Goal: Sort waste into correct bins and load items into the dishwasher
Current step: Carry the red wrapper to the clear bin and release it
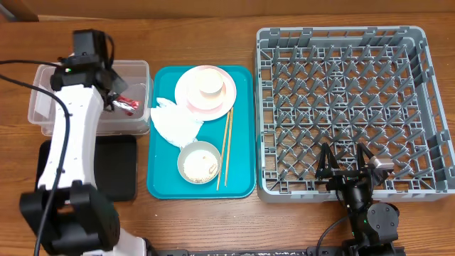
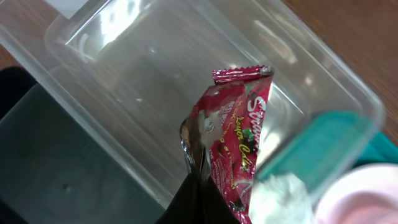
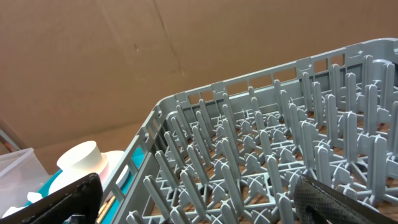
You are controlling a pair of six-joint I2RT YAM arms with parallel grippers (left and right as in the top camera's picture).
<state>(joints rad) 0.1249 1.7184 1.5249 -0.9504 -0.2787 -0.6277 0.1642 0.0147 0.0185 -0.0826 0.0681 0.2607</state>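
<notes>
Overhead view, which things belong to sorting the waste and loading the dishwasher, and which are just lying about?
Job: snack wrapper, napkin, clear tub, black tray, pink plate, white cup, bowl with rice grains, chopsticks, dish rack.
Lying about: teal serving tray, wooden table.

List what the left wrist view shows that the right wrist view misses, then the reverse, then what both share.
Only the left wrist view: the snack wrapper pinched in the left fingers and hanging over the inside of the clear tub, plus the black tray.
Only the right wrist view: the dish rack with its upright pegs, the white cup, and the right fingers spread wide.
Both: the teal tray, the pink plate and some part of the tub.
</notes>
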